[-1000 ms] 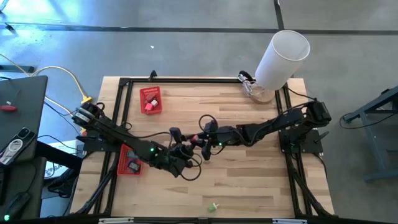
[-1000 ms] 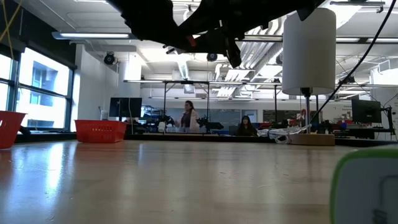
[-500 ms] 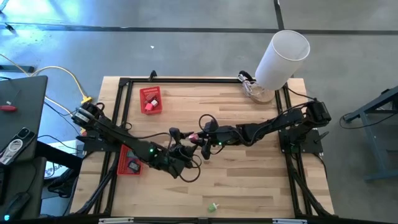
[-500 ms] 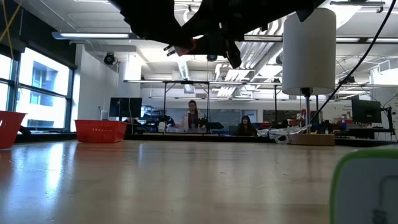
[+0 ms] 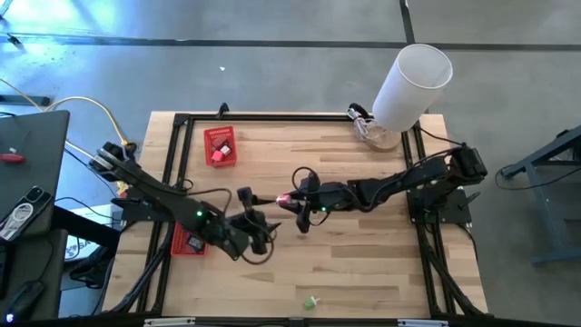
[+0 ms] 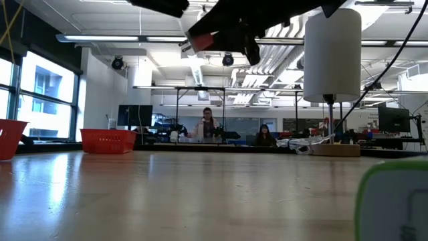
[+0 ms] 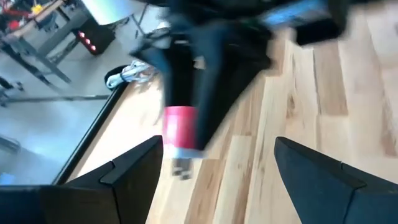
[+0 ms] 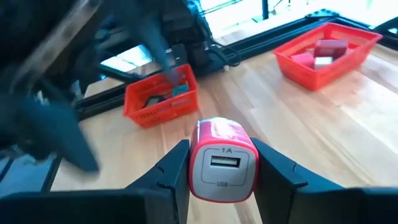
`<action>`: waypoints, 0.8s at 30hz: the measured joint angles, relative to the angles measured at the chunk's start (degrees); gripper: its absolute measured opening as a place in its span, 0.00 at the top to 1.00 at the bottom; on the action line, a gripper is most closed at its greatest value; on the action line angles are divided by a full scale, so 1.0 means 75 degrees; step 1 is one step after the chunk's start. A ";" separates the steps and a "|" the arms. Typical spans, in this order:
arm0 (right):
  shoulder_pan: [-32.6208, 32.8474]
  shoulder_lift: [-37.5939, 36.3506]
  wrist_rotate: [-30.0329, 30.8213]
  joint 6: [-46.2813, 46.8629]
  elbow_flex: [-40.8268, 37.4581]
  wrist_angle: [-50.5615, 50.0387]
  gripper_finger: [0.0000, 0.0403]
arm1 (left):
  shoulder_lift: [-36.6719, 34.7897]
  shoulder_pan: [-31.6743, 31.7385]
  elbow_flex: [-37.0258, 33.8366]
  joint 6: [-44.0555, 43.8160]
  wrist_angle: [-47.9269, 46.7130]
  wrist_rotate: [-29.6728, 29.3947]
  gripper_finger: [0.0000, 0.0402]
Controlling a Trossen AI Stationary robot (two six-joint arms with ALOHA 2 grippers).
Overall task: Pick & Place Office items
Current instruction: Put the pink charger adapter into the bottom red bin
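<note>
A red and white USB charger block (image 8: 222, 162), one of the office items, hangs above the table's middle in my right gripper (image 5: 289, 200), which is shut on it. It also shows in the low view as the charger (image 6: 200, 41), high above the tabletop. My left gripper (image 5: 256, 220) stands open just left of it, touching nothing; the charger (image 7: 180, 127) shows beyond its spread fingers. A small green item (image 5: 311, 301) lies on the table by the near edge. My right gripper pinches the charger's two opposite sides (image 8: 194, 163) between its two fingers (image 8: 171, 171), its face with the USB port turned toward the wrist. The fingers come nearly level from the table's right side. The charger is lifted clear of the table.
One red mesh basket (image 5: 219, 145) with items sits at the far left, another red basket (image 5: 188, 242) at the left under my left arm. A big white cylinder (image 5: 413, 82) stands at the far right corner. A black frame (image 5: 300, 116) rims the table.
My left gripper has let go of the charger, drawn back toward the table's left edge and risen a little, rolling as it went. The charger stays in my right gripper, which has kept still.
</note>
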 joint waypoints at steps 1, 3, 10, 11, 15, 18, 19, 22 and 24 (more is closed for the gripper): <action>0.0042 -0.0004 -0.0002 -0.0105 0.0000 -0.0006 0.70 | -0.0136 -0.0003 0.0000 -0.0165 -0.0120 0.0000 0.26; 0.0126 -0.0005 -0.0023 -0.0308 0.0000 -0.0014 0.70 | -0.0392 -0.0041 0.0000 -0.0468 -0.0376 0.0001 0.26; 0.0533 -0.0025 0.0036 -0.1192 0.0000 -0.0015 0.70 | -0.1225 0.0085 0.0000 -0.1474 -0.1082 0.1515 0.26; 0.0608 -0.0025 0.0036 -0.1358 0.0000 -0.0012 0.70 | -0.1300 0.0135 0.0000 -0.1503 -0.1099 0.1812 0.26; 0.0974 -0.0025 0.0414 -0.1923 0.0020 0.0143 0.70 | -0.1412 0.0333 0.0000 -0.1559 -0.1221 0.2707 0.26; 0.1269 -0.0025 0.0661 -0.2348 0.0342 -0.0022 0.70 | -0.1402 0.0616 0.0000 -0.1820 -0.1338 0.3244 0.26; 0.1375 -0.0026 0.0720 -0.2516 0.0469 -0.0088 0.70 | -0.1363 0.0751 0.0000 -0.1872 -0.1316 0.3470 0.26; 0.1686 -0.0028 0.1210 -0.2993 0.0869 -0.0551 0.70 | -0.1315 0.1156 -0.0006 -0.2050 -0.1292 0.4227 0.26; 0.1852 -0.0028 0.1694 -0.3149 0.1081 -0.0973 0.70 | -0.1306 0.1385 -0.0006 -0.2246 -0.1058 0.4780 0.26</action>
